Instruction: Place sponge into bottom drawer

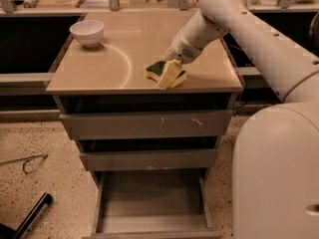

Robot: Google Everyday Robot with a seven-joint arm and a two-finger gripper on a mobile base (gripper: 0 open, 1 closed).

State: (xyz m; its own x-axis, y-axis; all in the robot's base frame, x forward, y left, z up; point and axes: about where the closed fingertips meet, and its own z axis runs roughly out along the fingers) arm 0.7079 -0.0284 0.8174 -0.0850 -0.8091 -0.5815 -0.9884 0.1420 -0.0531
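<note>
The sponge [157,68], pale yellow with a dark green top, lies on the tan cabinet top [114,59] near its front edge, right of the middle. My gripper [169,75] reaches down from the upper right and sits right at the sponge's right side, covering part of it. The bottom drawer [152,200] is pulled out below, with its grey floor bare. The two drawers above it are pushed in.
A white bowl [87,32] stands at the cabinet top's back left. My arm and white body [274,158] fill the right side. A black bar [31,214] and a thin wire object [30,162] lie on the speckled floor at the left.
</note>
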